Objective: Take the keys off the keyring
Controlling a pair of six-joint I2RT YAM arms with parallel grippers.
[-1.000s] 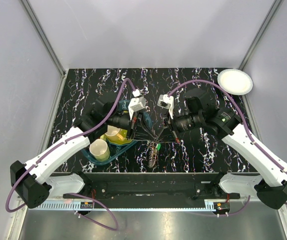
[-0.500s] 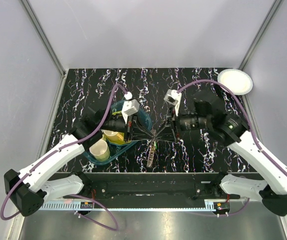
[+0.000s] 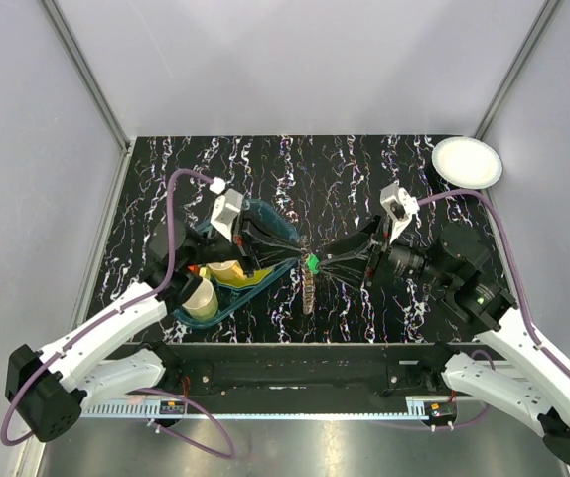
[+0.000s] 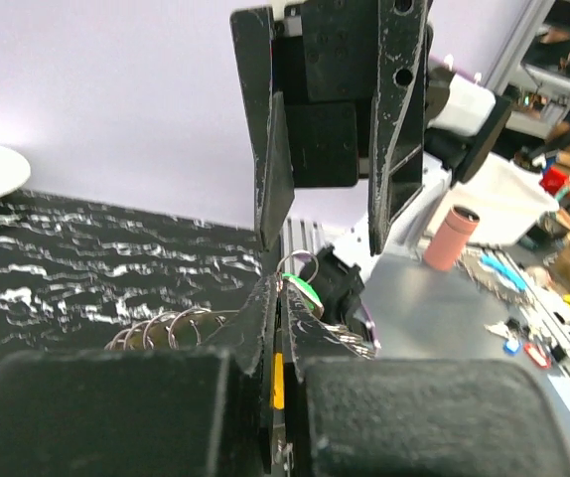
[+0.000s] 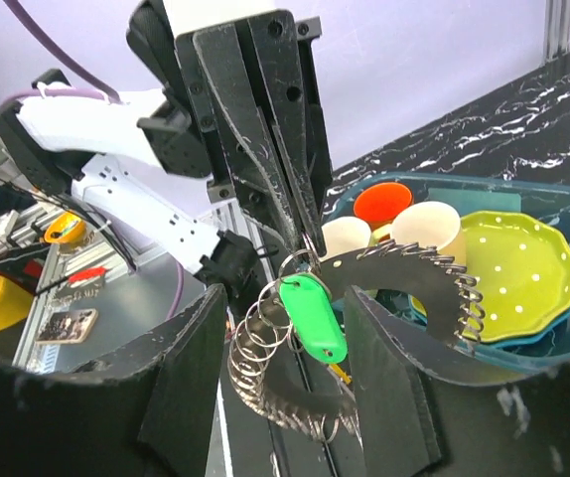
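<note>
The keyring [image 5: 409, 276] is a dark floppy band strung with several small split rings, and it hangs in the air over the table's middle [image 3: 307, 290]. A green key tag [image 5: 313, 318] dangles from its top [image 3: 312, 263]; I cannot make out other keys. My left gripper [image 3: 298, 258] comes in from the left and is shut on the keyring's top beside the tag [image 4: 278, 288]. My right gripper [image 5: 285, 383] is open, its fingers [image 5: 188, 378] standing either side of the tag without touching it. The left wrist view shows it spread wide above [image 4: 330, 149].
A teal tray [image 3: 265, 214] sits under my left arm, holding a yellow-green plate [image 5: 518, 263], cream cups [image 3: 198, 298] and an orange cup [image 5: 382, 204]. A white plate [image 3: 467, 161] lies at the far right corner of the black marbled table.
The right gripper has let go and opened, and its arm has moved up. My left arm has moved up, still gripping the keyring.
</note>
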